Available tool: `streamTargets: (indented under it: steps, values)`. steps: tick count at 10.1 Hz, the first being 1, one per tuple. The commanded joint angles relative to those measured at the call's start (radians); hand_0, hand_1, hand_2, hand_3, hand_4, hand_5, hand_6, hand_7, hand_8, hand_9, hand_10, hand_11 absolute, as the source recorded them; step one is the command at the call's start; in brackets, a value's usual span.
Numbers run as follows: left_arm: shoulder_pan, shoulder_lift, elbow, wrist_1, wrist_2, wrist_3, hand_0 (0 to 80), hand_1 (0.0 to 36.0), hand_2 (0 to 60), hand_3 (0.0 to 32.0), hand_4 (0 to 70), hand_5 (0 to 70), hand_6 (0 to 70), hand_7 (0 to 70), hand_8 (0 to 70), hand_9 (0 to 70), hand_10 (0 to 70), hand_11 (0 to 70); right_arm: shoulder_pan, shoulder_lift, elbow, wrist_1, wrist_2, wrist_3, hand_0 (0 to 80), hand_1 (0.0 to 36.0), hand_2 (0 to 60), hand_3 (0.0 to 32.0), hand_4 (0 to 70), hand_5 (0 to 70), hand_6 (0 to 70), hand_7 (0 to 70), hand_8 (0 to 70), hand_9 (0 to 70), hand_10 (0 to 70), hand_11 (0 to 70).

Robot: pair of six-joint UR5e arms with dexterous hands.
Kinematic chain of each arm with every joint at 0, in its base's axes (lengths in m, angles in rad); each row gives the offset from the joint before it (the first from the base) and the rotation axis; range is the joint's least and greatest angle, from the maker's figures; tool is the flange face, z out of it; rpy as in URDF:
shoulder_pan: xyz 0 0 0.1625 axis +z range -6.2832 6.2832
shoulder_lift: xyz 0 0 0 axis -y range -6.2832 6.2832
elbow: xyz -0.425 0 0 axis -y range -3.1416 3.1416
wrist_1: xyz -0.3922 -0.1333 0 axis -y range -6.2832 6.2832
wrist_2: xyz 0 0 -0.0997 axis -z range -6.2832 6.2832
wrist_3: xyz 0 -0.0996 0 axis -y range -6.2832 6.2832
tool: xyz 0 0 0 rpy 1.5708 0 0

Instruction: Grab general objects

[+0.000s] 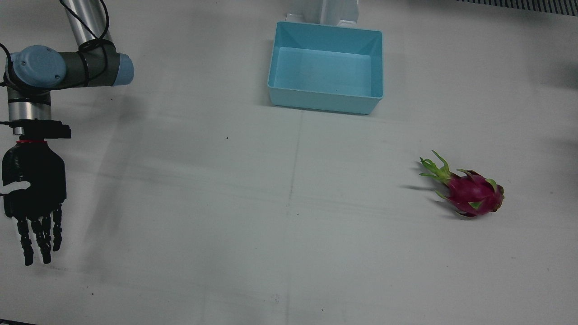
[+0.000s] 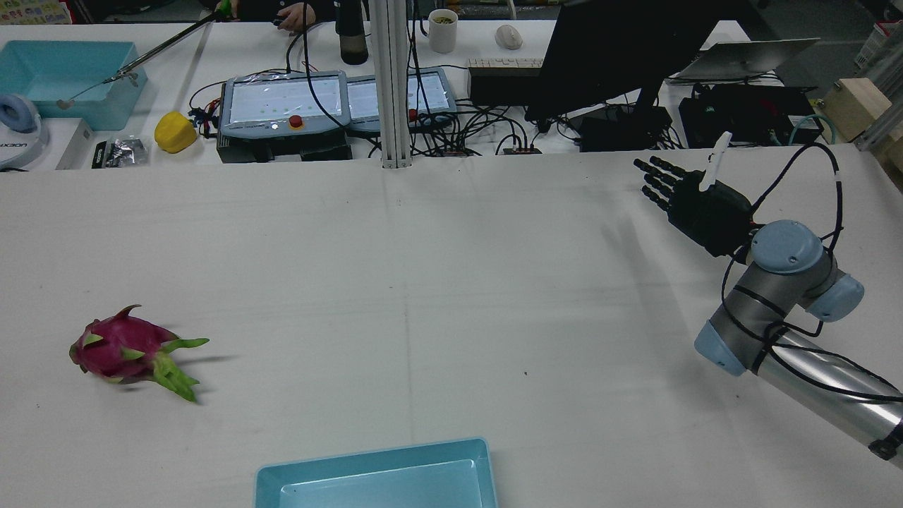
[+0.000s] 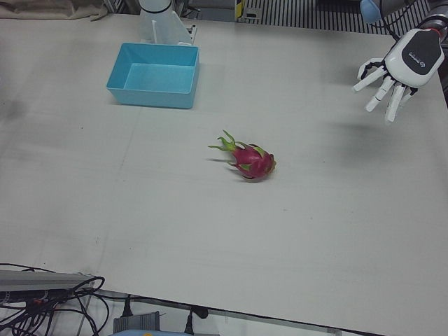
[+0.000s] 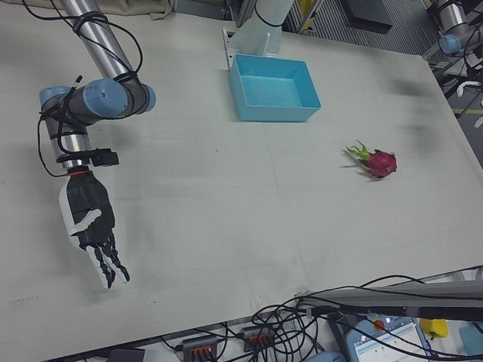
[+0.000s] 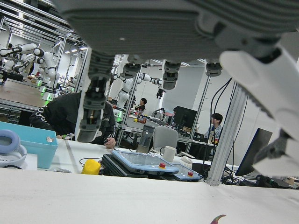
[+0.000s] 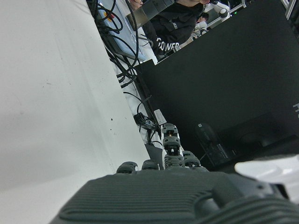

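A magenta dragon fruit (image 1: pixel 469 192) with green leaf tips lies on its side on the white table, also seen in the rear view (image 2: pixel 120 349) and the left-front view (image 3: pixel 252 159). My left hand (image 3: pixel 402 66), white, hovers open with its fingers spread, well away from the fruit towards the table's edge. In the left hand view its fingers (image 5: pixel 93 102) hang at the top, and a tip of the fruit (image 5: pixel 217 218) shows at the bottom edge. My right hand (image 1: pixel 34 198), black, is open and empty above the opposite side of the table, also shown in the rear view (image 2: pixel 695 201).
An empty light blue bin (image 1: pixel 323 103) stands mid-table on the robot's side, between the arms. Monitors, teach pendants and cables crowd the desk (image 2: pixel 338 106) beyond the table's far edge. The right arm's elbow (image 2: pixel 783 282) juts over the table.
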Motion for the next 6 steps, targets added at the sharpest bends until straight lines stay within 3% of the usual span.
streamTargets:
  steps: [1, 3, 5, 6]
  values:
    - [0.009, 0.010, 0.004, -0.101, 0.000, -0.007, 0.0, 10.4, 57.2, 32.0, 0.0, 0.0, 0.0, 70.0, 0.0, 16.7, 0.0, 0.0, 0.000, 0.000, -0.002, 0.000, 0.000, 0.002, 0.0, 0.0, 0.0, 0.0, 0.0, 0.0, 0.0, 0.0, 0.0, 0.0, 0.0, 0.0]
    - [0.030, 0.005, 0.004, -0.249, 0.001, -0.076, 0.0, 6.3, 58.0, 32.0, 0.0, 0.0, 0.0, 70.0, 0.0, 18.6, 0.0, 0.0, 0.000, 0.000, -0.002, 0.000, 0.000, 0.000, 0.0, 0.0, 0.0, 0.0, 0.0, 0.0, 0.0, 0.0, 0.0, 0.0, 0.0, 0.0]
    - [0.081, -0.025, 0.004, -0.299, -0.016, -0.081, 0.0, 10.0, 59.0, 32.0, 0.0, 0.0, 2.0, 70.0, 0.0, 18.6, 0.0, 0.0, -0.002, 0.000, -0.002, 0.002, 0.000, 0.000, 0.0, 0.0, 0.0, 0.0, 0.0, 0.0, 0.0, 0.0, 0.0, 0.0, 0.0, 0.0]
    - [0.084, -0.055, 0.006, -0.269, -0.067, -0.073, 5.2, 14.1, 60.0, 32.0, 0.0, 0.0, 2.6, 70.0, 0.0, 18.6, 0.0, 0.0, 0.000, 0.000, -0.003, 0.002, 0.000, 0.000, 0.0, 0.0, 0.0, 0.0, 0.0, 0.0, 0.0, 0.0, 0.0, 0.0, 0.0, 0.0]
